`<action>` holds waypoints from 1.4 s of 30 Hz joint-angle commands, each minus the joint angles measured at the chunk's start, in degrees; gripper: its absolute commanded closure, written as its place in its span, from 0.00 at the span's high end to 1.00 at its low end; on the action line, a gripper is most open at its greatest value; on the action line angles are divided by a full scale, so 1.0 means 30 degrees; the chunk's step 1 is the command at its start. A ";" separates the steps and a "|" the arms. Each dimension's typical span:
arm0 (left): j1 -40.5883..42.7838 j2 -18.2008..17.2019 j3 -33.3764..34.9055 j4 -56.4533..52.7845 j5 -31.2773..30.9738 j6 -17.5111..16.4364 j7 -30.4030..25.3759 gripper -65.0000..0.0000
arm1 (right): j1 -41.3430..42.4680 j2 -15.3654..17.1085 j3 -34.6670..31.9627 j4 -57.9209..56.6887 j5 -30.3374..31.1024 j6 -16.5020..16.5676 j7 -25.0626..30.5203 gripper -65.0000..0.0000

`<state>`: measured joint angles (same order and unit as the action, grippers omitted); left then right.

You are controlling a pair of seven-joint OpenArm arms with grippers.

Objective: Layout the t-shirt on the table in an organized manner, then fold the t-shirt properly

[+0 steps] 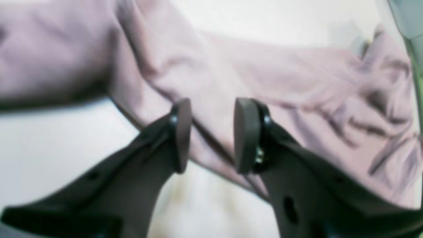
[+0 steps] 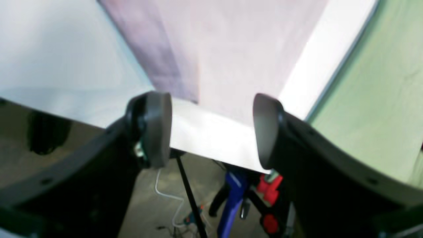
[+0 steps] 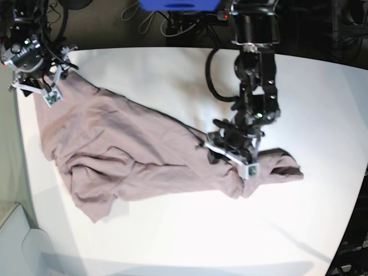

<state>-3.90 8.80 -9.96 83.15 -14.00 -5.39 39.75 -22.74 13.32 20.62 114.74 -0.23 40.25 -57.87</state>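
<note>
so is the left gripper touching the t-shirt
No. In the left wrist view the left gripper has open jaws over the t-shirt, and the cloth lies below them.

Base view: we look straight down from high above, whole table (image 3: 172, 241) in frame, both arms entering from far edge. Left wrist view: we sit just behind left gripper (image 1: 211, 135), very close, aimed along t-shirt (image 1: 264, 72). Right wrist view: we sit behind right gripper (image 2: 211, 129), looking past table's corner toward floor. All three share t-shirt and tabletop.
</note>
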 commanded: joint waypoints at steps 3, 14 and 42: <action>-0.0472 0.0068 -0.0066 -0.0890 -0.0242 -0.0036 -0.1132 0.33 | 0.0094 0.0204 0.0086 0.0274 0.0091 -0.0083 0.0226 0.60; -0.2113 0.0068 -0.0183 -0.4172 -0.0242 -0.0036 -0.2831 0.33 | 0.0152 0.0263 0.0086 0.0274 0.0091 -0.0083 0.0226 0.60; -0.5835 0.0068 0.6469 -0.6048 -0.4345 0.0023 -0.6201 0.33 | 0.0621 0.0292 0.0056 -0.0019 0.0091 -0.0083 0.0226 0.60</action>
<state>-20.80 8.58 9.37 63.81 -27.03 -4.64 21.43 -20.95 13.47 20.45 113.82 0.01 40.25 -57.76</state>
